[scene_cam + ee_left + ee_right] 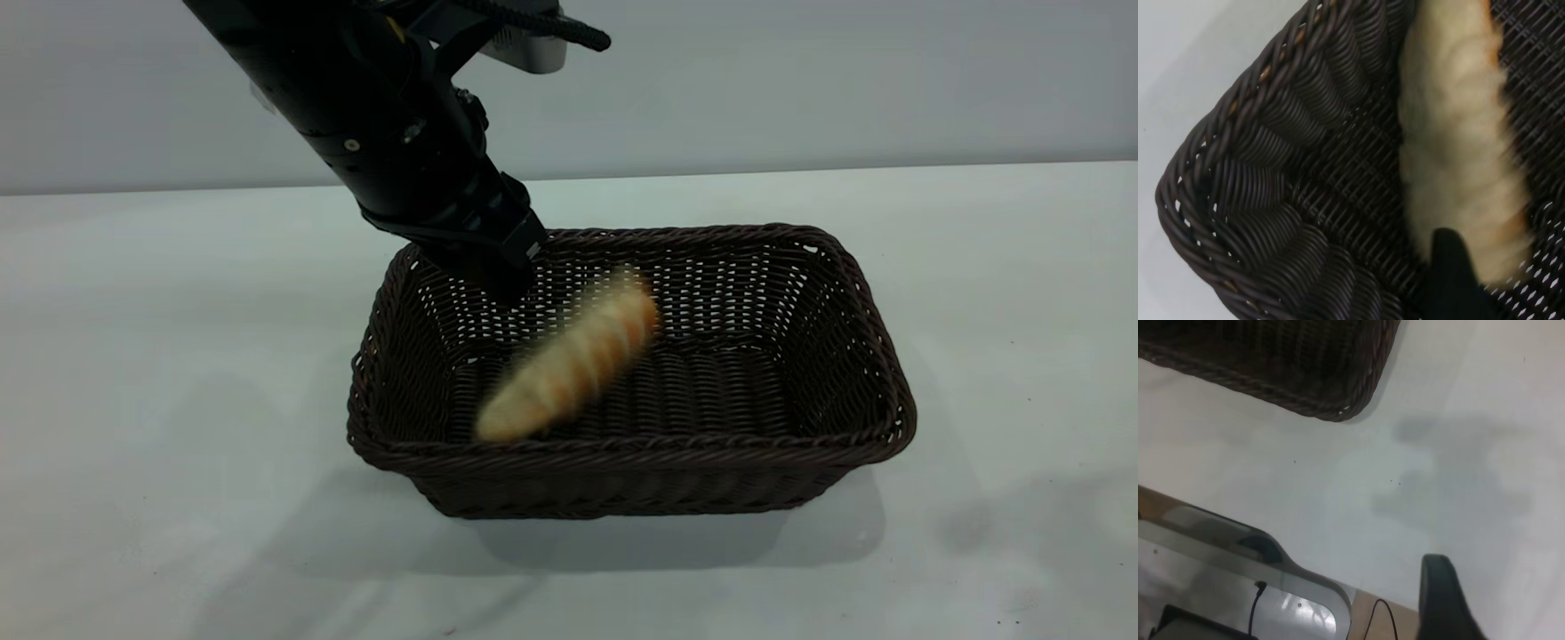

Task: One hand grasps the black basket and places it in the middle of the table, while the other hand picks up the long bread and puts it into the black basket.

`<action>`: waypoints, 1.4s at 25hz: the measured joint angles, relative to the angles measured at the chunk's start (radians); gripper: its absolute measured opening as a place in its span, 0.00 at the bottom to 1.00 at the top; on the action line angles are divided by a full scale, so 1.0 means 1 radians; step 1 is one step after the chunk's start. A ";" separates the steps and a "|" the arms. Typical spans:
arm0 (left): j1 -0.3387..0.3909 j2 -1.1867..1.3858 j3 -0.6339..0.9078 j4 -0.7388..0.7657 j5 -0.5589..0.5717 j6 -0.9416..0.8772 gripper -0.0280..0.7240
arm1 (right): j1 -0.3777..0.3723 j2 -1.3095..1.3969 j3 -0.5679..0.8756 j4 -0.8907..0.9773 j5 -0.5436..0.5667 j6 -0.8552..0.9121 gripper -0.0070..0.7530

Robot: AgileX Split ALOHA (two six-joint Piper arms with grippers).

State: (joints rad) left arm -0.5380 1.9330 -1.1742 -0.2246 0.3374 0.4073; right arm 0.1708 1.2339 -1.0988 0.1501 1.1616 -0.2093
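The black basket [853,293] stands in the middle of the table [178,356]. The long bread [573,360] lies slanted inside it, blurred by motion, with one end near the front rim and the other raised toward the back wall. My left gripper [507,286] hangs over the basket's back left part, open and apart from the bread. In the left wrist view the bread [1458,140] lies on the basket's weave [1291,180], with one black fingertip [1450,267] in front of its end. My right gripper [1441,600] shows only as a black sliver, off beside a basket corner [1331,400].
Bare tabletop lies all around the basket. In the right wrist view the table's edge [1371,600], a grey metal base [1258,587] and a thin black cable [1378,617] lie below the gripper.
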 joint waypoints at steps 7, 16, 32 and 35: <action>0.032 -0.101 -0.072 0.103 0.195 -0.074 0.85 | 0.000 0.000 0.000 0.000 -0.002 0.000 0.61; 0.167 -0.434 -0.144 0.353 0.576 -0.299 0.78 | 0.000 -0.072 0.095 -0.002 0.008 -0.002 0.61; 0.169 -1.031 0.207 0.372 0.798 -0.362 0.77 | 0.000 -0.619 0.305 -0.003 0.043 -0.003 0.61; 0.169 -1.158 0.302 0.372 0.790 -0.396 0.77 | 0.000 -0.713 0.321 -0.003 0.050 -0.003 0.61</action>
State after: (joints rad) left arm -0.3692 0.7752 -0.8726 0.1471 1.1269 0.0109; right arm 0.1708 0.5204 -0.7778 0.1472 1.2118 -0.2121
